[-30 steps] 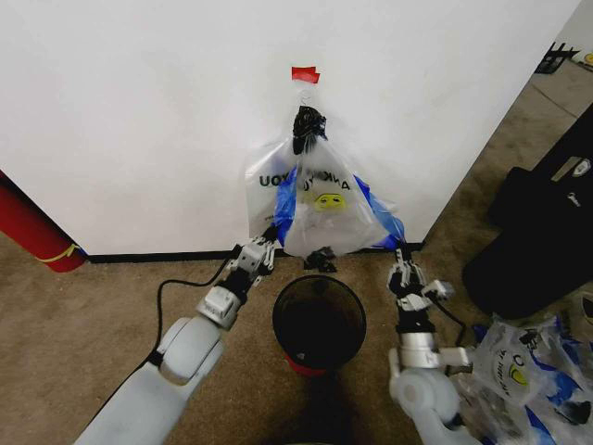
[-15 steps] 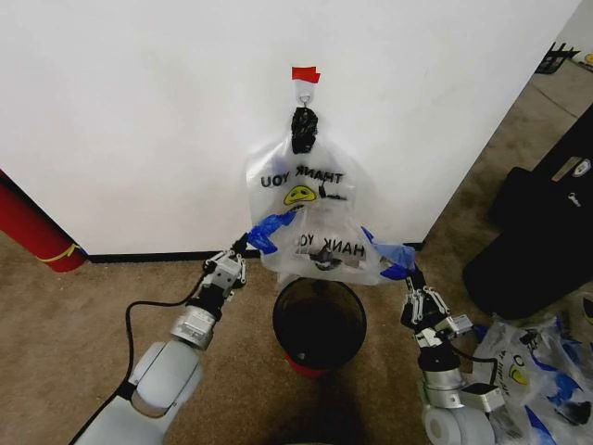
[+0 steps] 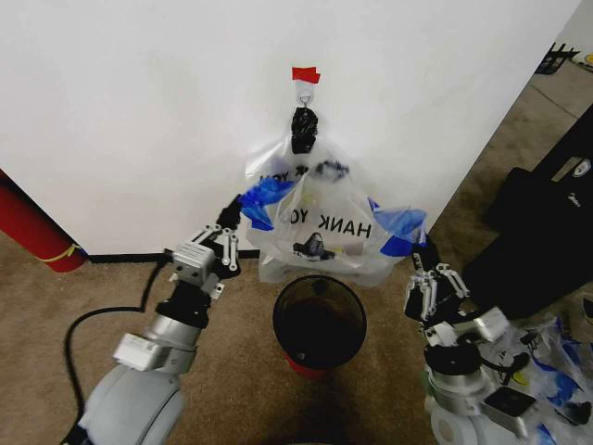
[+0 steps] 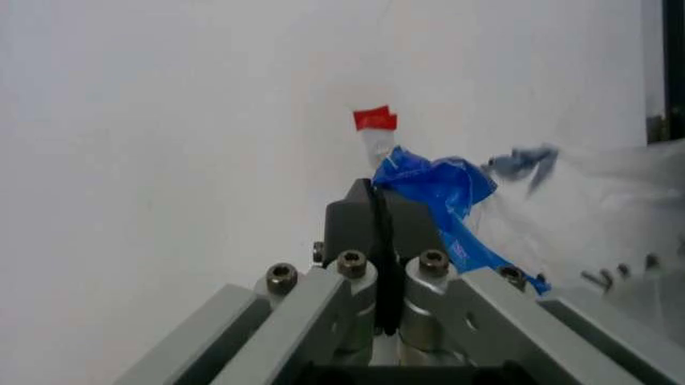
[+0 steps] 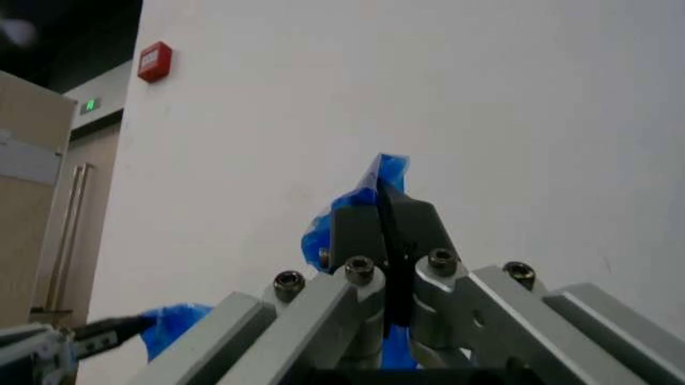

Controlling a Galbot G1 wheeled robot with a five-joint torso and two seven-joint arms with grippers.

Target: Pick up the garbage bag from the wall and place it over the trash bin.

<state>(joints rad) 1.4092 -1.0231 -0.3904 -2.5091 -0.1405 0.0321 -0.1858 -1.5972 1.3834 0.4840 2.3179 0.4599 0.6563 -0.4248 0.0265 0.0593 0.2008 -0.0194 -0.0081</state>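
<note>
The greatest risk is judged to be a slip: the thin, translucent whitish plastic garbage bag with blue handles [image 3: 320,232] is held only by its handles, and thin film can be pulled out of the pinch or torn if the arms are spread further. A second snag is possible at the small metal hook [image 3: 304,93] under the red tape strip [image 3: 305,74] on the plain white wall [image 3: 139,111], where other bags appear to be knotted behind it, though this is hard to confirm.

The left gripper [image 3: 225,227] is pressed together on one blue handle [image 4: 434,180], and the right gripper [image 3: 426,269] on the other. The bag is stretched between them, crumpled, above the small round black wire-mesh trash bin [image 3: 319,324] and not yet over its rim.
</note>
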